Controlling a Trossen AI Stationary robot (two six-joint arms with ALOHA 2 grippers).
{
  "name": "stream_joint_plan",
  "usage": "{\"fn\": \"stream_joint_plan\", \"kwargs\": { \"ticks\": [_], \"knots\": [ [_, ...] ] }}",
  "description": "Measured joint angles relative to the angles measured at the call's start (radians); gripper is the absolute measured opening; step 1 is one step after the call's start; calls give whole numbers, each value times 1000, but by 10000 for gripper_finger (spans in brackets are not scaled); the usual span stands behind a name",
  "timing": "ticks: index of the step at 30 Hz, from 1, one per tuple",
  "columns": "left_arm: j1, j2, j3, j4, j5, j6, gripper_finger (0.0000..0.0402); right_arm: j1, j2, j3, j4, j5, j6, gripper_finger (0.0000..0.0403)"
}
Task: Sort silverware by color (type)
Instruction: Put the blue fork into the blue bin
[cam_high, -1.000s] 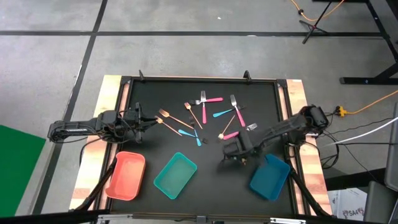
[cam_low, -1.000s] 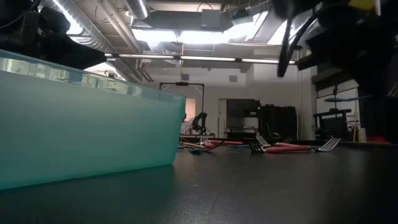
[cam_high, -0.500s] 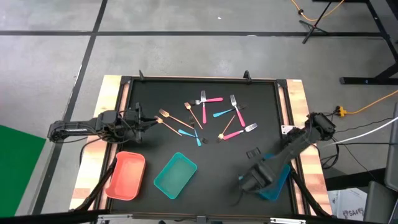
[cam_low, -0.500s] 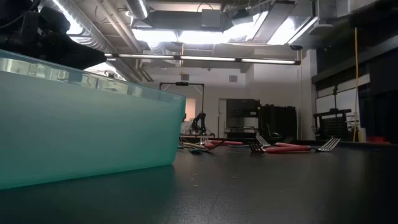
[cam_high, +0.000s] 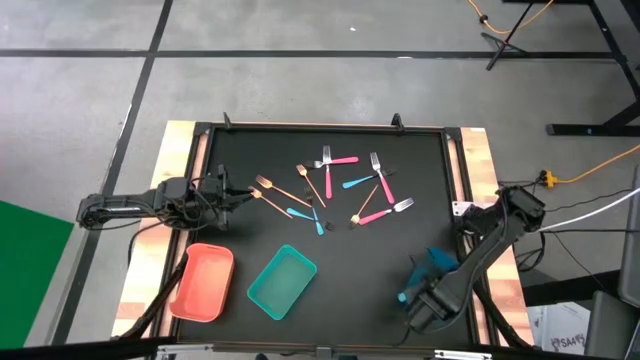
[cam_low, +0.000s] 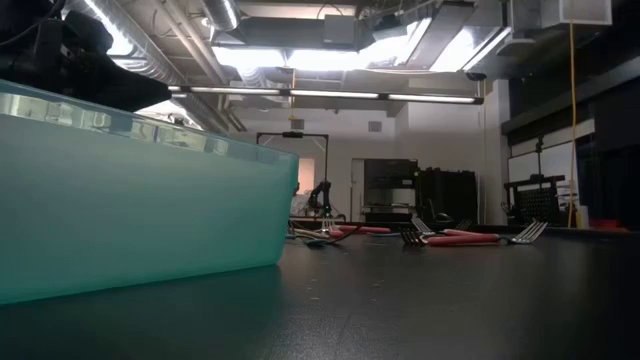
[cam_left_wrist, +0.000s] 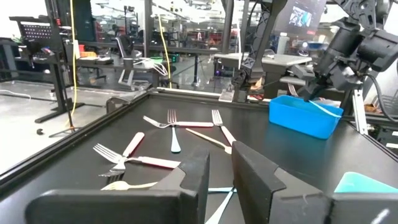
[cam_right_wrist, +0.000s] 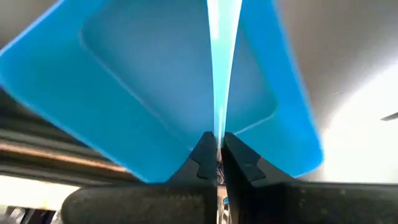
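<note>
Pink-handled, light-blue-handled and gold forks and spoons lie scattered at the table's middle; they also show in the left wrist view and the low view. My right gripper is shut on a light-blue utensil above the blue tray at the near right. The right arm hides most of that tray from above. My left gripper waits low at the table's left side, empty, with a narrow gap between its fingers. My right gripper pinches the light-blue utensil's neck, near its metal head, between its two fingers. The utensil runs on straight ahead from the fingertips, along the fingers. It is lifted clear, over the blue tray's hollow. The left wrist view shows it above that tray.
A salmon-pink tray and a teal tray stand near the table's front edge, left of the blue one. The teal tray's wall fills the low view's left. Wooden rails border the black mat.
My right gripper has gone from the table's middle right toward the near right corner and risen, carrying the light-blue utensil to above the blue tray. The arm has left the low view. The silverware on the table has stayed put.
</note>
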Motion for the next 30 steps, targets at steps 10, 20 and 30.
{"fn": "stream_joint_plan", "kwargs": {
  "ticks": [10, 20, 30],
  "knots": [
    [0, 0, 0, 0, 0, 0, 63, 7, 0, -8, 45, 29, 0, 3],
    [0, 0, 0, 0, 0, 2, 63, 8, 0, -8, 46, 22, -1, 5],
    [0, 0, 0, 0, 0, 3, 63, 8, 0, -8, 49, 22, -3, 9]
  ]
}}
